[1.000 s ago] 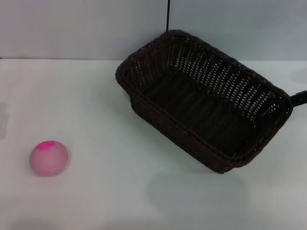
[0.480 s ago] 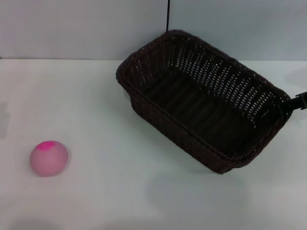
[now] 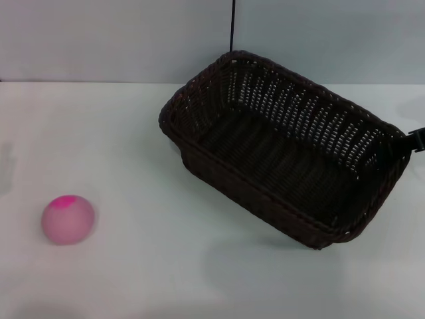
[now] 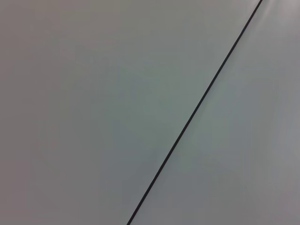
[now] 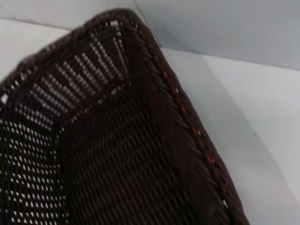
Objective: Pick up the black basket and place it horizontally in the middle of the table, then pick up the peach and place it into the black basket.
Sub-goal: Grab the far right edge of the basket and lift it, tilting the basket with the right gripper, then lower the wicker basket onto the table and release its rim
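Observation:
The black basket [image 3: 299,116] is at the right of the white table [image 3: 133,133], set diagonally, and it is empty. Its right end looks slightly raised. A small black part of my right gripper [image 3: 413,141] shows at the picture's right edge, at the basket's right-hand rim, and is still closing on it. The right wrist view looks down into the basket [image 5: 117,154] along its braided rim. The peach [image 3: 68,218], pale pink with a magenta patch, lies alone at the front left of the table. My left gripper is out of view.
A pale wall with a thin dark vertical line [image 3: 233,23] stands behind the table. The left wrist view shows only that wall and the line [image 4: 197,110]. Bare tabletop lies between the peach and the basket.
The basket has shifted a little toward the front and right and turned slightly, with the right gripper at its rim. The peach has not moved.

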